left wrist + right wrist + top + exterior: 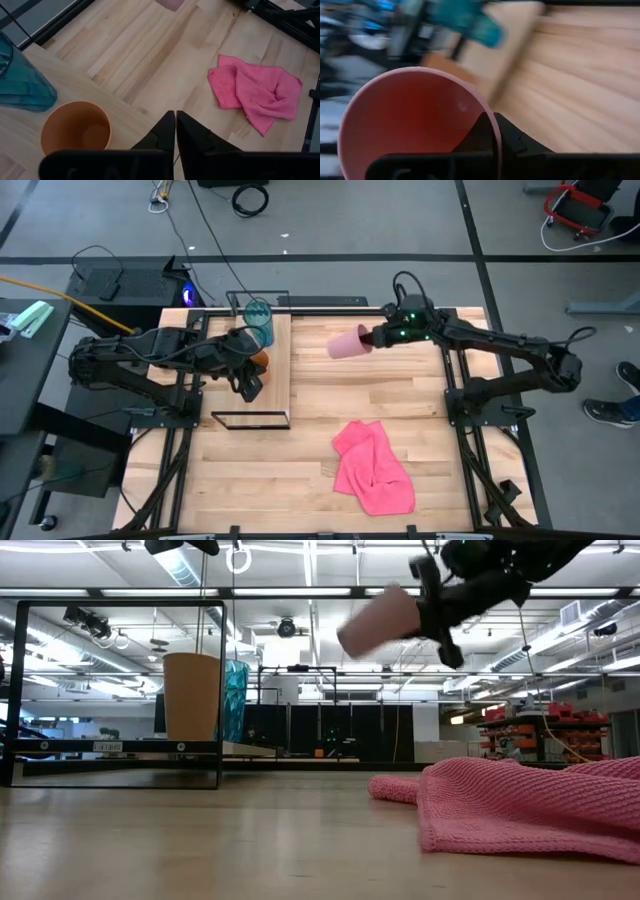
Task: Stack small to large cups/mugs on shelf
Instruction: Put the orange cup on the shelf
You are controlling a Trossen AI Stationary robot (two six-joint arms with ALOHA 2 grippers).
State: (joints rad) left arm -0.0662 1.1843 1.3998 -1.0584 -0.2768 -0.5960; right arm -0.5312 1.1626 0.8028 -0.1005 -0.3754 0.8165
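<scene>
3 cups: 1 teal cup [258,321] and 1 orange cup [75,128] on shelf [278,380] at 10 o'clock; 1 pink cup [349,344] airborne, clamped by right gripper [374,337]. Left gripper [175,131] closed, empty, above shelf. 1 pink cloth [373,466] at 5 o'clock.

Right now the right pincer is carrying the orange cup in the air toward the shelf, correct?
Not quite. The right pincer holds the pink cup in the air, as the high view shows. The orange cup already stands on the shelf.
</scene>
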